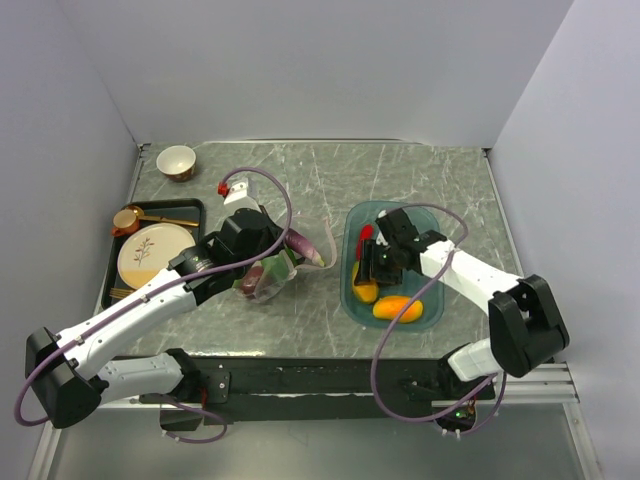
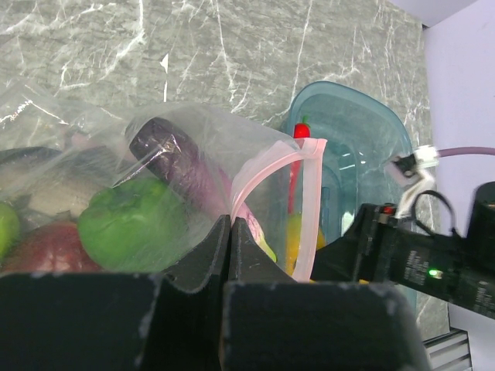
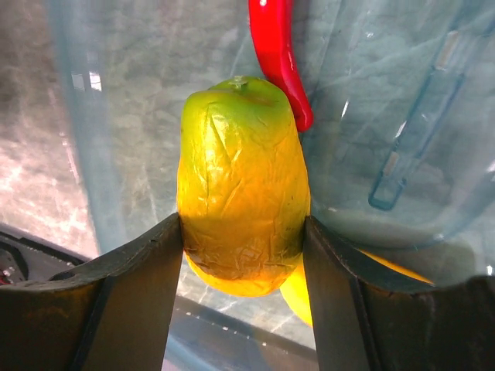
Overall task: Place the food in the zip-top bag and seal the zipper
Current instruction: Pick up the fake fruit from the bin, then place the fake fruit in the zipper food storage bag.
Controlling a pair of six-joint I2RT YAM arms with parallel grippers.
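Note:
The clear zip-top bag [image 1: 272, 278] lies left of centre. It holds a purple eggplant [image 2: 166, 151], a green pepper [image 2: 128, 224], a dark red apple [image 2: 46, 251] and a green apple [image 2: 5, 228]. My left gripper [image 2: 230, 222] is shut on the bag's mouth edge, and the pink zipper strip [image 2: 309, 209] arches open beside it. My right gripper [image 3: 244, 255] is inside the teal tray [image 1: 436, 312], shut on an orange-yellow mango [image 3: 241, 193]. A red chili [image 3: 277, 54] lies just beyond that mango. A second mango [image 1: 398, 309] lies at the tray's near end.
A black tray at the left holds a patterned cream plate [image 1: 155, 252] and a copper cup [image 1: 126, 220]. A small bowl [image 1: 176, 161] stands at the back left corner. Grey walls close in the table on three sides.

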